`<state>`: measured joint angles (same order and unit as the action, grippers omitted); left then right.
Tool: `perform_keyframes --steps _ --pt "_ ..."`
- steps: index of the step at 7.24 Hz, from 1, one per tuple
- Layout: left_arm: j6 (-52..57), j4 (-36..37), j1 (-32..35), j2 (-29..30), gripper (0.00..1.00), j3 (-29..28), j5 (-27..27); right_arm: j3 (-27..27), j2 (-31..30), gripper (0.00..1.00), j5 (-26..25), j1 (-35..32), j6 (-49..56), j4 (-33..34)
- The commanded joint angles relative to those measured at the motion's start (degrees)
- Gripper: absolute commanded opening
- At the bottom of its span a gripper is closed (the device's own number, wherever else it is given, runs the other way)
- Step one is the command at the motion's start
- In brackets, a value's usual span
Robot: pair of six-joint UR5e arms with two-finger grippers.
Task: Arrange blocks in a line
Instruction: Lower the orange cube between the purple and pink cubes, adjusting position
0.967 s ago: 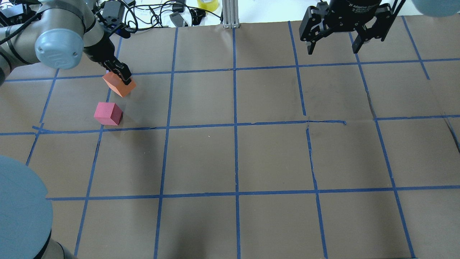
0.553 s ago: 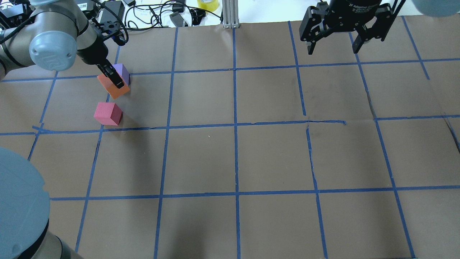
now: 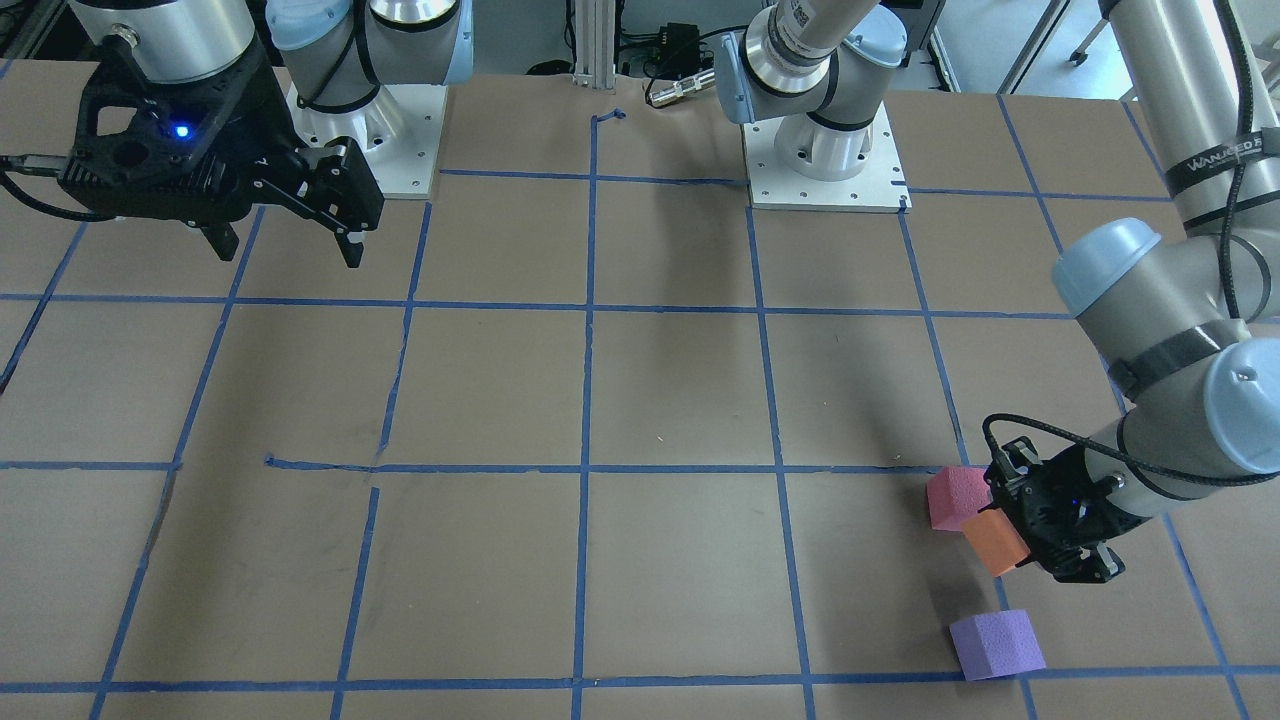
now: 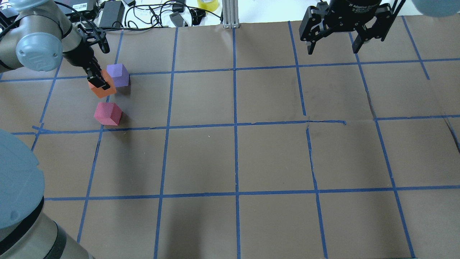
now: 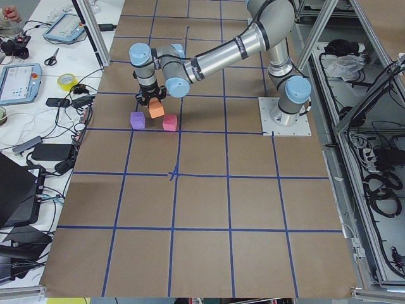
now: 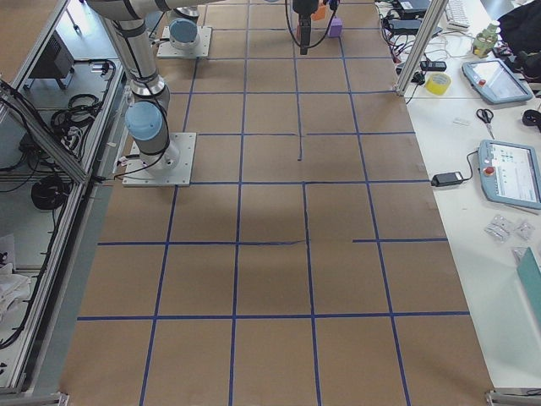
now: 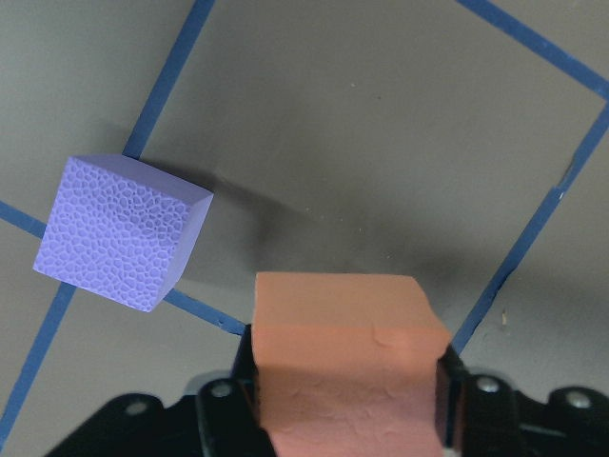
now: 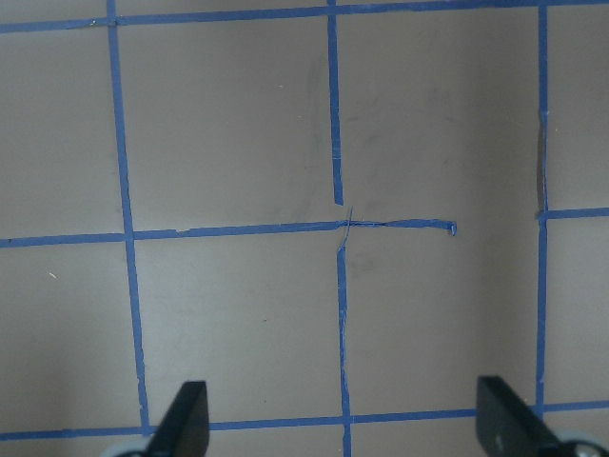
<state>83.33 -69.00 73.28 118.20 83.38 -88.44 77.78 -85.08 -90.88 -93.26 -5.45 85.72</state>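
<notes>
My left gripper [image 4: 97,80] is shut on the orange block [image 4: 103,88], which it holds at the table's far left. The wrist view shows the orange block [image 7: 347,367] squeezed between both fingers, with its shadow on the paper below. The purple block [image 4: 118,75] stands on the table just right of it, apart from it [image 7: 122,233]. The pinkish-red block [image 4: 107,113] sits nearer to me, on its own. From the front the orange block [image 3: 995,540] lies between the pinkish-red [image 3: 957,497] and purple [image 3: 996,643] ones. My right gripper [image 4: 332,48] is open and empty, high at the far right.
Brown paper with a blue tape grid [image 4: 235,124] covers the table. Cables, power adapters [image 4: 111,9], a yellow tape roll [image 4: 207,4] and an aluminium post [image 4: 230,14] line the far edge. The arm bases [image 3: 825,150] stand at my side.
My left gripper has carried the orange block leftward, uncovering the purple block that it hid a second ago. The pinkish-red block and the right arm have not moved.
</notes>
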Motion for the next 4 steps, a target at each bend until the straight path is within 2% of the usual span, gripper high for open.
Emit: perform_keyframes --steps 1,4 --pt "8.5 4.1 -0.2 1.9 0.00 -1.1 -0.4 0.0 0.0 1.00 0.0 0.0 0.1 0.0" --pt "14.2 6.9 -0.2 2.5 0.00 1.3 -0.2 0.0 0.0 1.00 0.0 -0.1 0.0 0.0"
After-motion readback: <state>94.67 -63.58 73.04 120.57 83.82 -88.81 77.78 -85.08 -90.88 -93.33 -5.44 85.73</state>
